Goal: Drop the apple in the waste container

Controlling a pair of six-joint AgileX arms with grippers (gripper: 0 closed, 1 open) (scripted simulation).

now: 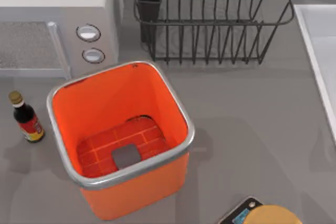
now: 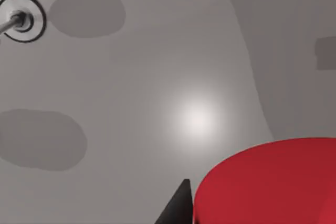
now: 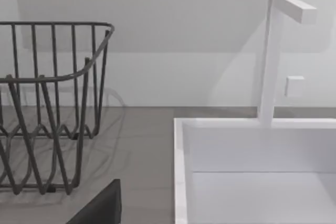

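Close up, the left wrist view has the apple (image 2: 268, 182) beside a dark fingertip (image 2: 176, 208); grip cannot be judged. Farther off, the waste container (image 1: 181, 114), before the wire rack (image 1: 210, 19), holds no apple.

No text can be read anywhere; the bottle (image 1: 26, 119) at the frame's left carries a red label, perhaps printed, illegible.

Red apple (image 2: 268, 182) beside dark fingertip (image 2: 176, 208)
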